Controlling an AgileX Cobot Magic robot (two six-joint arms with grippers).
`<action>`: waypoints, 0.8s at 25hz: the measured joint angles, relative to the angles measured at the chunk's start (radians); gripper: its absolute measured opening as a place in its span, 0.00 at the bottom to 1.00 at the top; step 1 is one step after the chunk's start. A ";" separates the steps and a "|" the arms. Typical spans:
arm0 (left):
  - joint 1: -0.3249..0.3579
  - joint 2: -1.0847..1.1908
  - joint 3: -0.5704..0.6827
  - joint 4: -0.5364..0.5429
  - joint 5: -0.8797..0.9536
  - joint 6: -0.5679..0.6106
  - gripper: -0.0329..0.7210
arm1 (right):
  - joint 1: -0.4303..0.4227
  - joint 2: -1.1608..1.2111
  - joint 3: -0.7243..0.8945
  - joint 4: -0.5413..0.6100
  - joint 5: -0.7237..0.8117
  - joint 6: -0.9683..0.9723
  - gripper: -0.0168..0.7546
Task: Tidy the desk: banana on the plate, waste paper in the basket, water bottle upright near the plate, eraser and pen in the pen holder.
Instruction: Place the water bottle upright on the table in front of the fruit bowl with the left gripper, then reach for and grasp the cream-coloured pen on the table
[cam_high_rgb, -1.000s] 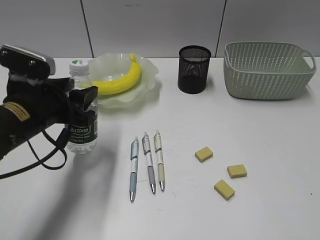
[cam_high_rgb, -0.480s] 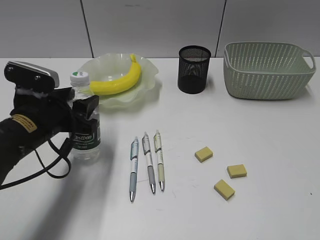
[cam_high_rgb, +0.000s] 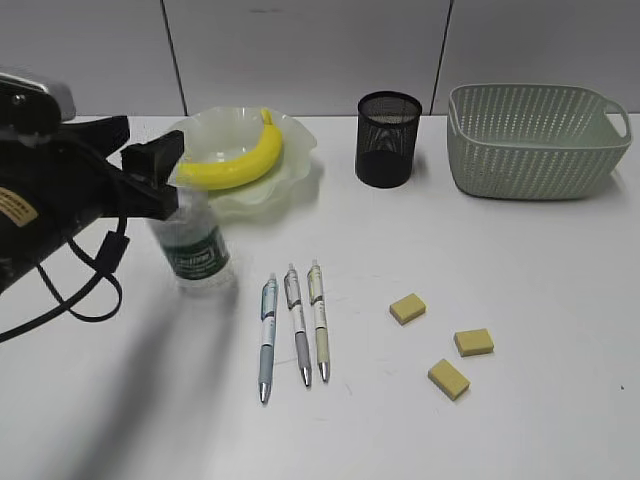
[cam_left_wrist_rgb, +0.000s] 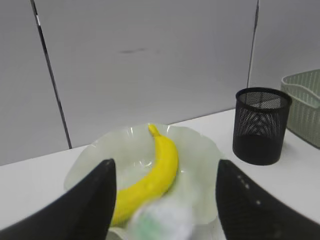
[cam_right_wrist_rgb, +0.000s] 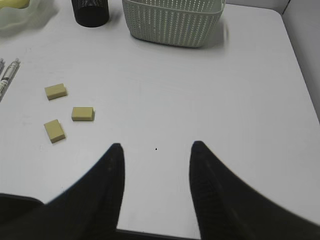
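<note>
Standing on the desk (cam_high_rgb: 520, 400): everything listed below, seen from the near side.
Left gripper (cam_high_rgb: 150, 175): at the far left, fingers (cam_left_wrist_rgb: 90, 200) spread wide, black. It sits above the water bottle's top; whether a finger touches the bottle I cannot tell.
Water bottle (cam_high_rgb: 197, 250): left of the pens and just near of the plate, tilted, its top leaning toward the far left under the gripper and its base on the desk. The left wrist view shows its cap as a blur between the open fingers.
Banana (cam_high_rgb: 237, 160): lying in the plate, its stem pointing far.
Plate (cam_high_rgb: 295, 150): far left, pale green with a wavy rim.
Pen holder (cam_high_rgb: 388, 138): far middle, black mesh, right of the plate and left of the basket.
Basket (cam_high_rgb: 535, 140): far right corner, pale green.
Pens (cam_high_rgb: 294, 325): three side by side in the near middle, tips pointing near.
Erasers (cam_high_rgb: 450, 345): three yellow blocks, right of the pens, apart from one another.
Right gripper (cam_right_wrist_rgb: 156, 190): seen only in the right wrist view, fingers spread wide over bare desk at the near right, holding nothing.
</note>
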 joint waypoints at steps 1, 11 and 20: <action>0.000 -0.008 -0.001 0.001 0.006 0.000 0.67 | 0.000 0.000 0.000 0.000 0.000 0.000 0.48; 0.000 -0.015 -0.001 0.028 0.057 -0.001 0.68 | 0.000 0.000 0.000 0.000 0.000 0.000 0.47; 0.044 -0.527 -0.064 0.077 1.034 -0.047 0.65 | 0.000 0.000 0.000 0.000 0.000 0.000 0.47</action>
